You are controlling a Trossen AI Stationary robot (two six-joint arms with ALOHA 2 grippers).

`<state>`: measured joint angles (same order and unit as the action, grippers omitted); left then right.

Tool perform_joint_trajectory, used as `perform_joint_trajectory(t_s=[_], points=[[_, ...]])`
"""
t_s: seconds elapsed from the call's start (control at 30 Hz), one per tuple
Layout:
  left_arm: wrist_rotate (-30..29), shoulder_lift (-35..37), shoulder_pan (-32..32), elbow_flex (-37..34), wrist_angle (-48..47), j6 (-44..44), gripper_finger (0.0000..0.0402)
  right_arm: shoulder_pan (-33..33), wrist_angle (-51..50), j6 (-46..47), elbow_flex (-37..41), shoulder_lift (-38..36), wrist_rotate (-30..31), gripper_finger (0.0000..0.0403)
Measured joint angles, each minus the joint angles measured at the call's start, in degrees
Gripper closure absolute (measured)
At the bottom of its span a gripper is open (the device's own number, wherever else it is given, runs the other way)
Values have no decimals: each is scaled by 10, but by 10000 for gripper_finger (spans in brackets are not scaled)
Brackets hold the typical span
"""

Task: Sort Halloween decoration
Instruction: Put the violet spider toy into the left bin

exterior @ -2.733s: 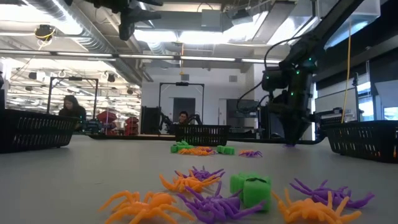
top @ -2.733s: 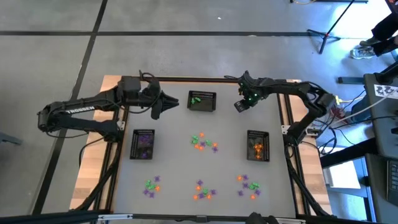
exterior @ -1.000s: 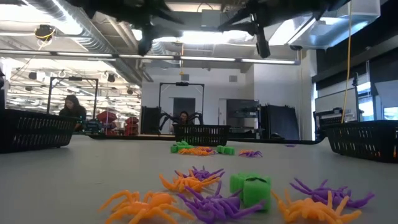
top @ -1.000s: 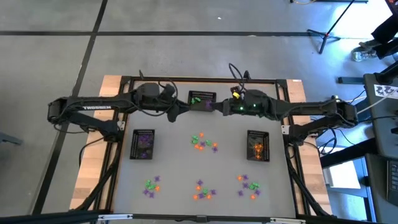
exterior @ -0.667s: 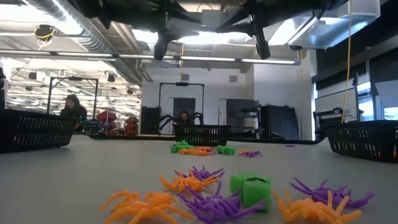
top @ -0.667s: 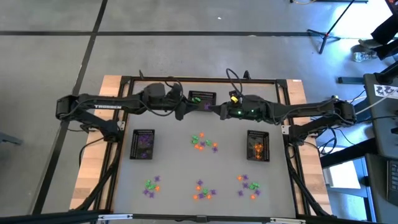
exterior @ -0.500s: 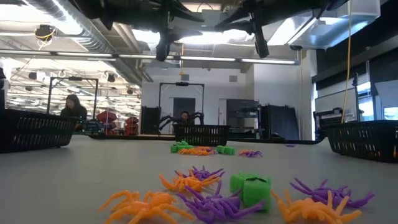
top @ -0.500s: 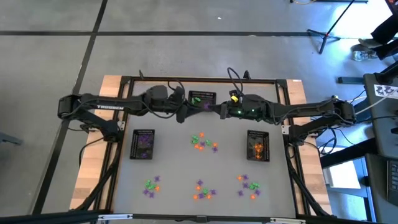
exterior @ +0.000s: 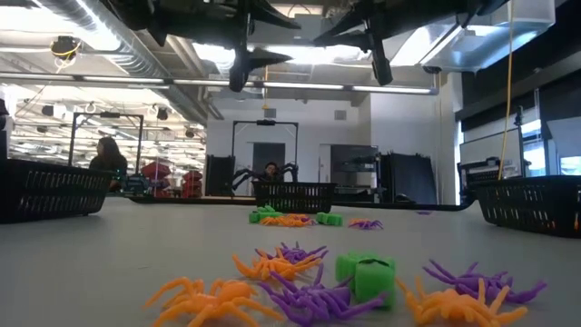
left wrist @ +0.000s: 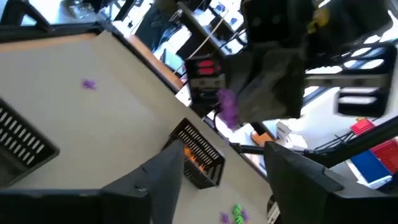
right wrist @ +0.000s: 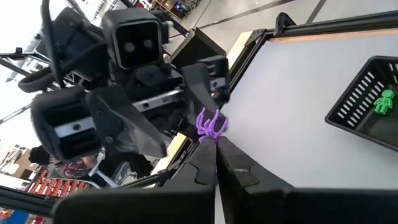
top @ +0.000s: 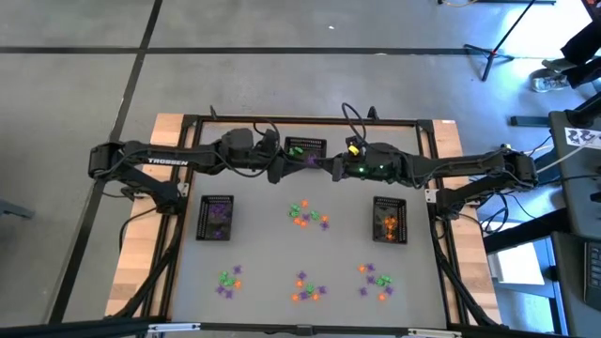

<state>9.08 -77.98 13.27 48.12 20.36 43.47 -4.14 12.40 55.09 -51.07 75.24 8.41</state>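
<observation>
Right wrist view: right pincer (right wrist: 212,144) pinches a purple spider (right wrist: 210,124) at its fingertips, with the left pincer (right wrist: 186,99) spread just beside it, above the tabletop (top: 263,225).

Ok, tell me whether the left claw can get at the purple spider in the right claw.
Probably yes. The left claw is open and faces the spider, which sticks up from the shut right claw in mid-air; nothing shows between them.

My left gripper (top: 283,167): raised, fingers spread, facing the right one. My right gripper (top: 326,165): raised, fingers pinched together, tips nearly meeting the left's
</observation>
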Motion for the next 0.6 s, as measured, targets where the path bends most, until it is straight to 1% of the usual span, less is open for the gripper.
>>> perform_joint_trajectory(t_s=[0.17, 0.3, 0.4, 0.6], points=[[0, -5, -1, 0, 2, 10, 168, 0, 24, 4, -3, 10, 6, 402], [-4, -5, -1, 0, 3, 10, 168, 0, 20, 4, -32, 46, -12, 402], [5, -5, -1, 0, 1, 9, 169, 0, 20, -4, -59, 72, -19, 402], [24, -4, -1, 0, -15, -3, 171, -1, 0, -28, -87, 94, -35, 402]])
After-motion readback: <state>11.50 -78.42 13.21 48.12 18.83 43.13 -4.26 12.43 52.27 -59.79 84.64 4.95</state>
